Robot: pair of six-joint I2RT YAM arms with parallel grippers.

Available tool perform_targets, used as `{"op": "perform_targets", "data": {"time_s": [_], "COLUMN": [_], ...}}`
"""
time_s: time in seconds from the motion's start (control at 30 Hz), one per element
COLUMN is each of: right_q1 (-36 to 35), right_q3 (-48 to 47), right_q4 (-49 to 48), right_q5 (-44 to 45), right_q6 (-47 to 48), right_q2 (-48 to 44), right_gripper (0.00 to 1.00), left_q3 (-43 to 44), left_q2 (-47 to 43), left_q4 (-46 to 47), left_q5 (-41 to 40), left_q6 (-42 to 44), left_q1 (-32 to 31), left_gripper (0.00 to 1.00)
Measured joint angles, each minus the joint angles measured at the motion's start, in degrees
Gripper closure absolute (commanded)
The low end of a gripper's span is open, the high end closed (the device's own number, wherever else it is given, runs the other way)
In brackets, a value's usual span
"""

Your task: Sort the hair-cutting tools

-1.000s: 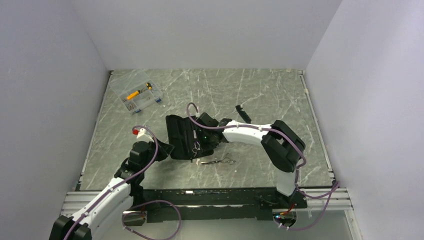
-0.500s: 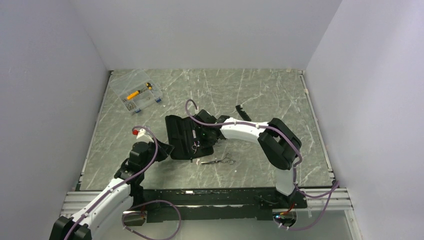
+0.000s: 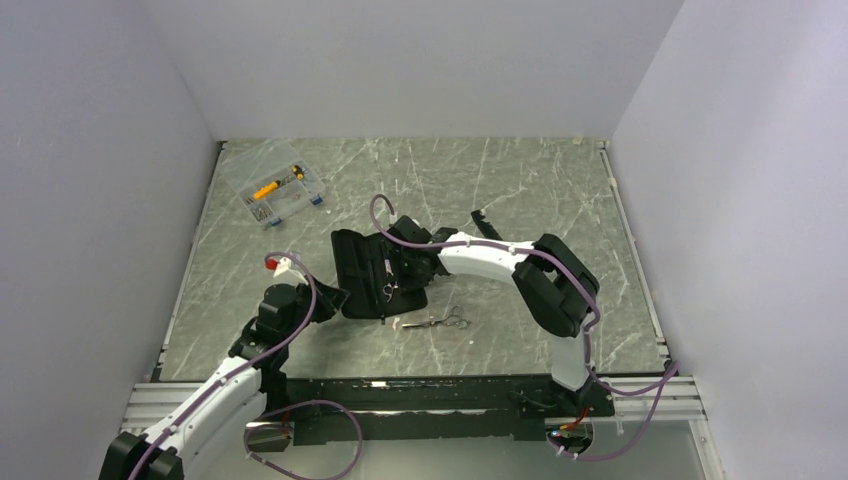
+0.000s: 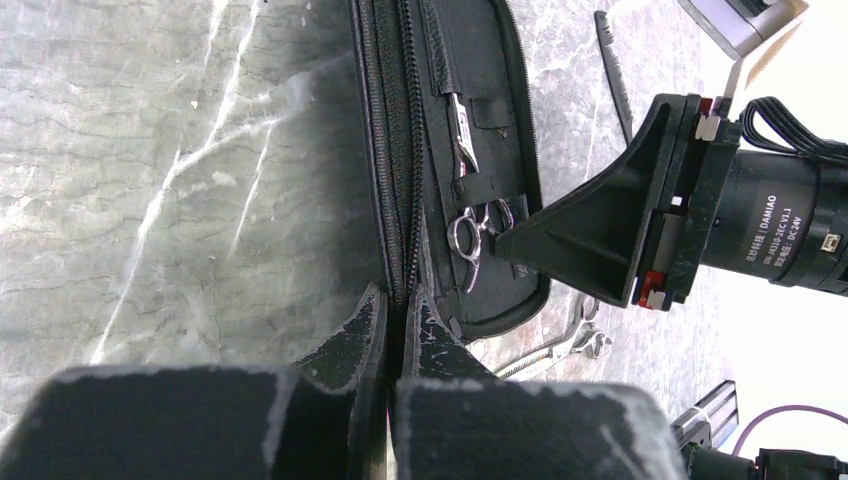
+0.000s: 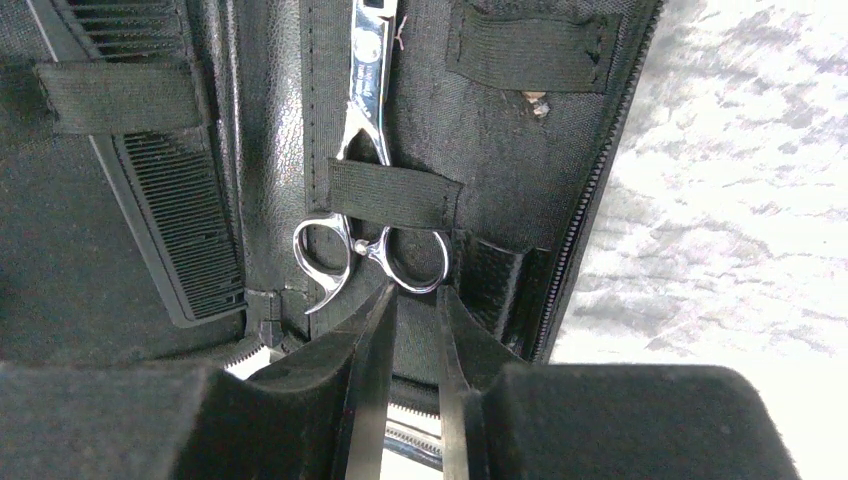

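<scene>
Scissors in the case: a pair of thin silver metal scissors with ring handles (image 5: 366,90) lies inside the open flat black zip case (image 3: 350,265). A black elastic strap (image 5: 392,195) crosses it just above the rings, and the blades point away from the right wrist camera.
Second scissors: a like silver pair (image 3: 440,321) lies flat on the grey marble-patterned tabletop (image 3: 540,190), just beside the case's near right corner.
Combs: one black comb (image 5: 175,220) sits tucked in the case to the left of the strapped scissors. A second slim black comb (image 3: 487,228) lies on the table beyond the right arm, apart from the case.
Right gripper: the right gripper (image 5: 414,292) is over the open case with its jaws narrowly parted. The tips are right at the ring handles, nothing is visibly clamped between them, and contact with the rings cannot be told.
Left gripper: the left gripper (image 4: 397,295) is clenched on the case's near zipper edge, pinching it.
Farther out: a clear plastic compartment box with yellow and small parts (image 3: 272,190) sits at the far left of the table, well apart from the case.
</scene>
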State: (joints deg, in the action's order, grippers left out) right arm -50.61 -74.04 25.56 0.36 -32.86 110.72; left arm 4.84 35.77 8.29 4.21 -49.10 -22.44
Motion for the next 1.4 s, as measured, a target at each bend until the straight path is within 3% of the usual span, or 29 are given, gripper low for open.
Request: {"op": "perform_targets", "data": {"time_s": [0.4,0.93,1.17,1.4], "right_q1": [0.4,1.7,3.9,14.2], "right_q3": [-1.6,-1.4,3.9,15.6], "right_q4": [0.3,-1.3,-1.7,-9.1], "right_q5": [0.4,0.7,-2.9,-8.8], "right_q6": [0.3,2.3,3.5,2.3], "right_q2": [1.1,0.3,-9.8,-21.1], "right_gripper": [0.75,0.58,0.56,0.58], "left_q3": [0.0,0.0,0.7,4.0], "left_q2": [0.5,-0.1,-0.1,3.9], "left_q4": [1.0,-0.2,-2.6,-3.7], "left_q5": [0.7,0.6,0.9,2.0], "left_q6": [0.3,0.3,1.2,3.0], "left_q1": [0.0,0.0,-0.3,-0.3], "left_gripper": [1.0,1.0,1.0,1.0]}}
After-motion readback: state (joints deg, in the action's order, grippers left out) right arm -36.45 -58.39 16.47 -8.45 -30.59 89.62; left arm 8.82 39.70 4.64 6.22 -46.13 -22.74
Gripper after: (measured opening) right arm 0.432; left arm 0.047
